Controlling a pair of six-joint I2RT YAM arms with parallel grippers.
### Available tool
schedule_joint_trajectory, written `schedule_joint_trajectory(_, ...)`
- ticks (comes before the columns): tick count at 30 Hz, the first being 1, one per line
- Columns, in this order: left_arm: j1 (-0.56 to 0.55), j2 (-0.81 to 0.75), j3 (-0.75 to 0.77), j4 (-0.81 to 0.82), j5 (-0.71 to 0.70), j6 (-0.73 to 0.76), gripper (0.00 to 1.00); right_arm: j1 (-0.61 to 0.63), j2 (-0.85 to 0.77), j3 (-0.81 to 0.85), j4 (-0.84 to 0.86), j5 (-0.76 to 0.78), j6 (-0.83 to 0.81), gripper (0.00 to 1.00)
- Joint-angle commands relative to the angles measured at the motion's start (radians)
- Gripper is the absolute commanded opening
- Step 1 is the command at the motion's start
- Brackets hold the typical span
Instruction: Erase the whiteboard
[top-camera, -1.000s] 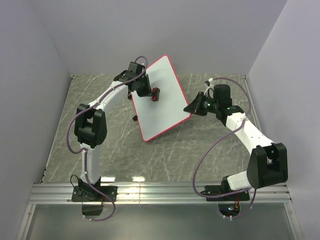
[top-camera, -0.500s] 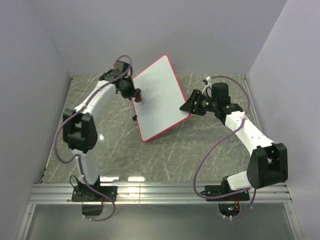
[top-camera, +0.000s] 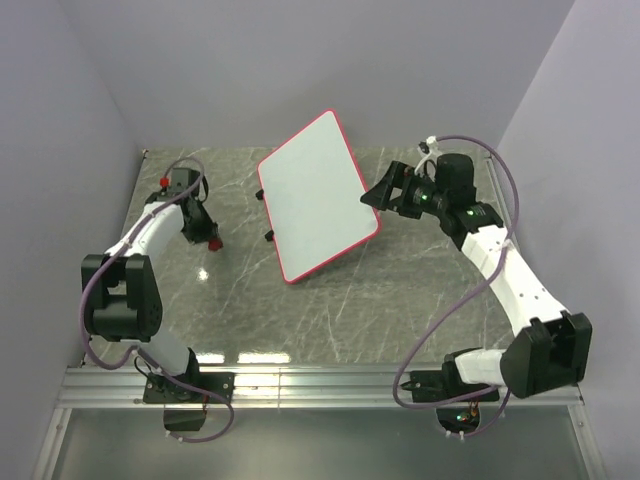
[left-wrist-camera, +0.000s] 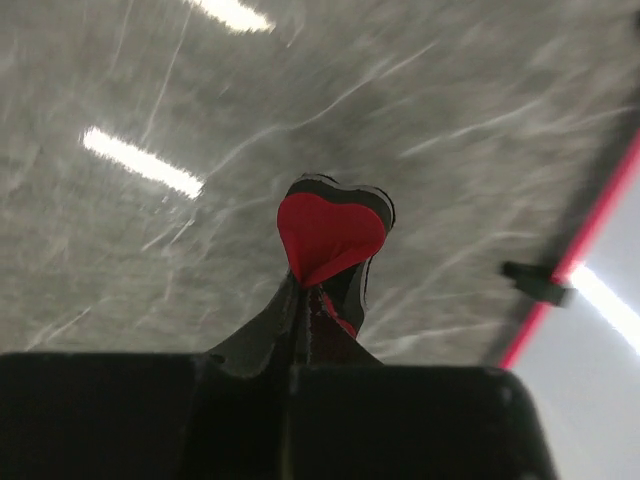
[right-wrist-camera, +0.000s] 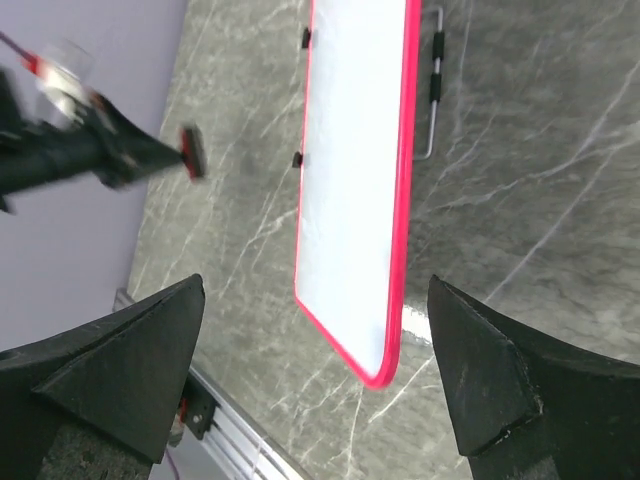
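The whiteboard (top-camera: 315, 195) stands tilted at mid-table, white with a red rim, and no marks show on it. In the right wrist view the whiteboard (right-wrist-camera: 355, 170) lies ahead of my right gripper (right-wrist-camera: 315, 290), which is open, its corner between the spread fingers and touching neither. From above, the right gripper (top-camera: 378, 196) sits just off the board's right corner. My left gripper (top-camera: 206, 236) hovers over the table's left side, well clear of the board, shut on the small red-and-black eraser (top-camera: 213, 243). The left wrist view shows the eraser (left-wrist-camera: 330, 235) pinched in the left gripper (left-wrist-camera: 305, 300).
A black foot (left-wrist-camera: 535, 283) sticks out under the board's red rim (left-wrist-camera: 590, 235). A wire stand (right-wrist-camera: 435, 80) with black grips shows beside the board. Grey marble tabletop (top-camera: 330, 310) lies around it. Walls close in on three sides; a metal rail (top-camera: 320, 385) runs along the near edge.
My left arm has swung left off the board, carrying the eraser to the table's left side. My right gripper has opened at the board's right corner and risen slightly.
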Motion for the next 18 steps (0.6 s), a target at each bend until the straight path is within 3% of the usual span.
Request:
schedule_joint_trajectory(1,-0.001,-0.059,-0.098,0.070,-0.046,0.002,0.06,0.002,-0.094,0.000,-0.019,0.063,-0.028,0.99)
schedule_joint_trajectory(4,0.001,-0.079,-0.170,0.104,-0.054,-0.012,0.26,-0.001,-0.143,-0.069,-0.029,0.073,-0.035,0.99)
schedule_joint_trajectory(5,0.001,-0.083,-0.185,0.104,-0.064,-0.017,0.42,-0.001,-0.157,-0.089,-0.023,0.073,-0.028,0.99)
schedule_joint_trajectory(11,-0.004,-0.151,-0.179,0.070,-0.089,-0.032,0.95,0.002,-0.270,-0.207,-0.018,0.056,0.001,0.99)
schedule_joint_trajectory(13,-0.005,-0.185,-0.172,0.050,-0.100,-0.040,0.99,0.003,-0.312,-0.231,-0.026,0.057,0.007,0.99)
schedule_joint_trajectory(18,-0.027,-0.244,-0.143,-0.027,-0.121,-0.080,0.99,0.003,-0.402,-0.245,-0.090,0.074,0.044,0.99)
